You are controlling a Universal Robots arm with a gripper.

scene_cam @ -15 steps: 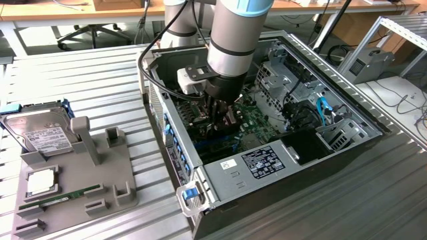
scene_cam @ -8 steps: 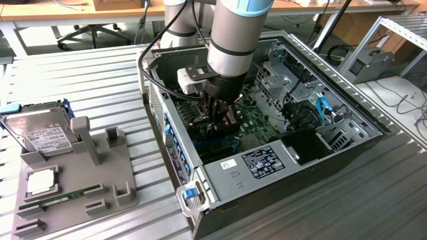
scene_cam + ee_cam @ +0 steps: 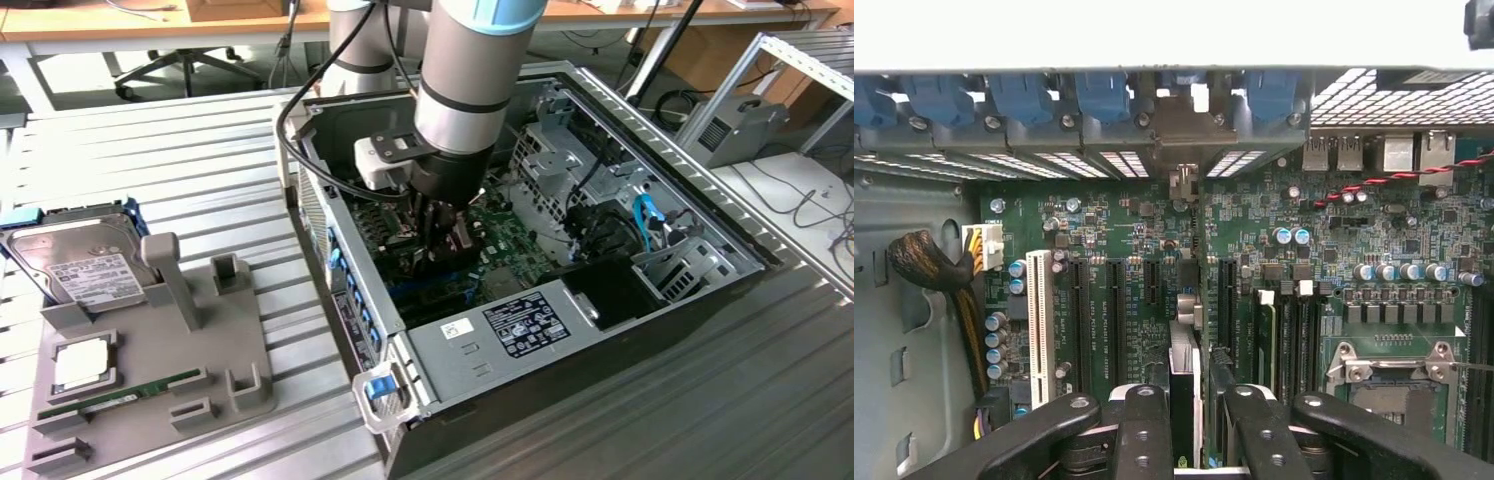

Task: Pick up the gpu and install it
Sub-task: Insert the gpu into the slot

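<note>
The gripper [image 3: 1184,425] is down inside the case [image 3: 587,345], its fingers [image 3: 1142,435] partly closed on the gpu [image 3: 1185,385], which stands edge-on over the motherboard [image 3: 1134,235], roughly midway along the case's rear wall. To seat it well, the card edge should probably stay parallel to its slot [image 3: 1199,300] and the bracket in line with the rear opening [image 3: 1184,140], pressed straight down. The card's lower edge and the slot contact are hidden, so how far it is seated cannot be told.
</note>
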